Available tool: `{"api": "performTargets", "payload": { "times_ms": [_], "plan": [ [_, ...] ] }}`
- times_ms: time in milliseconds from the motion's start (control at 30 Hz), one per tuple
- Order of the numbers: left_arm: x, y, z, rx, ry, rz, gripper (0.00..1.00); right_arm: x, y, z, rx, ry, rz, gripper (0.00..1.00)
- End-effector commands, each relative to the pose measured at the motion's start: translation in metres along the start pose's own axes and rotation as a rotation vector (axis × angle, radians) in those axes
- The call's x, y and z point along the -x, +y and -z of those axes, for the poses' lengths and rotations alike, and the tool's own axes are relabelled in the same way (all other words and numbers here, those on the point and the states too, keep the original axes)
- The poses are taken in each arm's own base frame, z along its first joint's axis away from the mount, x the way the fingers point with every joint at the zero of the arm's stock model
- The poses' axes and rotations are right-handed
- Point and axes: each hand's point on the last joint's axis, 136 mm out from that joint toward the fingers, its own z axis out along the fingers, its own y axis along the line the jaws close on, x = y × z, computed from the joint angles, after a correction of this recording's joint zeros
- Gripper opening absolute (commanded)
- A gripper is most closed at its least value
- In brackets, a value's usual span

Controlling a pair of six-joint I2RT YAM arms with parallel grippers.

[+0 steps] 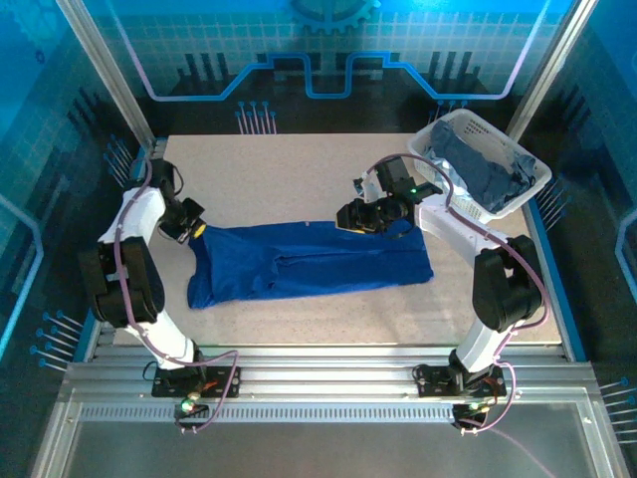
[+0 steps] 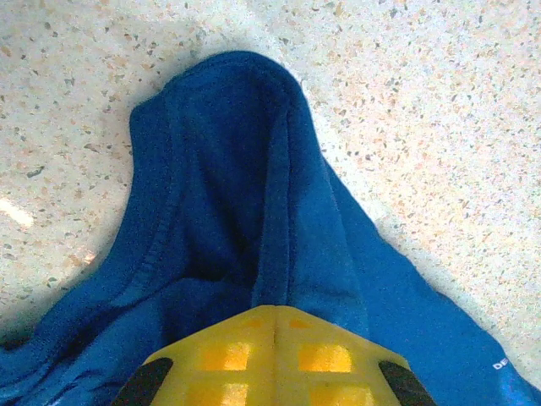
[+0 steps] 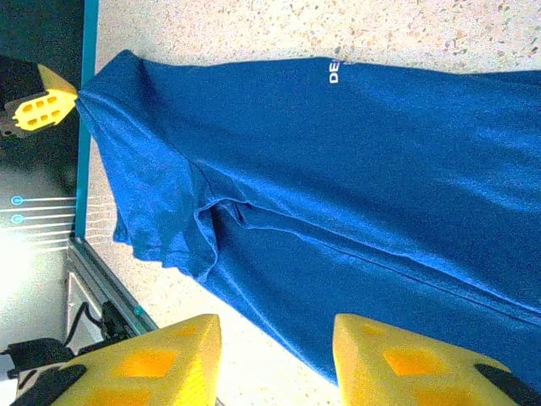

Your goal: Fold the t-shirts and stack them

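A royal blue short-sleeved cotton t-shirt (image 1: 309,264) lies at the middle of the speckled beige desk (image 1: 299,169). It is folded into a long band running from 9 o'clock to 3 o'clock, and its 9 o'clock end is wider and rumpled.

The left end effector (image 1: 196,229) sits at the shirt's 10 o'clock corner. In the left wrist view its yellow fingers meet with no gap, and the left end effector (image 2: 275,326) is clamped on a peaked bunch of the blue cloth (image 2: 228,186), which rises off the desk into the grip. Small white lettering (image 2: 499,365) shows on the cloth at 4 o'clock in that view.

The right end effector (image 1: 360,217) is over the shirt's 12 o'clock edge, right of the middle. In the right wrist view the right end effector (image 3: 277,355) has its two yellow fingers (image 3: 161,359) parted with nothing between them, and the shirt (image 3: 355,186) lies spread below.

A white plastic lattice basket (image 1: 435,130) stands at the desk's 2 o'clock corner, well apart from the blue shirt. It holds crumpled grey-blue t-shirts (image 1: 488,169).
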Motion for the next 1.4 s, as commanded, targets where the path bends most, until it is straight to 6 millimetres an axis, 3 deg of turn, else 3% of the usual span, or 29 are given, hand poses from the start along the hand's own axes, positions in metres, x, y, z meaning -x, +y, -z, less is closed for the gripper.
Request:
{"api": "performTargets", "payload": {
  "times_ms": [0,167,300,600,767,1033,1067,1133,1200,1300,1367],
  "plan": [
    [0.004,-0.004,0.003,-0.005,0.023,0.011,0.00,-0.004,-0.001,-0.001,0.014,0.012,-0.008,0.41],
    [0.002,-0.007,0.006,-0.006,0.039,0.003,0.00,-0.005,-0.001,-0.001,0.013,0.015,-0.006,0.41],
    [-0.011,0.015,0.005,0.049,0.044,-0.004,0.00,-0.004,-0.001,-0.001,0.012,0.015,-0.007,0.41],
    [-0.055,0.060,-0.021,0.093,0.098,0.038,0.00,-0.004,-0.001,-0.002,0.014,0.020,-0.009,0.40],
    [-0.055,0.071,-0.038,0.132,0.110,0.035,0.00,-0.003,0.000,-0.003,0.018,0.022,-0.011,0.40],
    [-0.036,0.076,-0.058,0.215,0.104,-0.018,0.00,-0.011,-0.004,0.000,-0.003,0.028,-0.016,0.41],
    [-0.036,0.077,-0.057,0.218,0.106,-0.018,0.00,-0.012,-0.006,0.001,-0.014,0.025,-0.020,0.40],
    [-0.036,0.076,-0.049,0.222,0.087,-0.020,0.14,-0.012,-0.013,0.005,-0.040,0.011,-0.040,0.40],
    [-0.033,0.070,-0.029,0.216,0.020,-0.037,0.23,-0.010,-0.022,0.011,-0.069,-0.015,-0.068,0.40],
    [-0.034,0.060,0.007,0.202,-0.102,-0.028,0.34,-0.008,-0.053,0.020,-0.185,-0.044,-0.147,0.41],
    [-0.048,0.046,0.022,0.156,-0.138,-0.003,0.37,-0.009,-0.078,0.024,-0.256,-0.044,-0.223,0.38]
  ]
}}
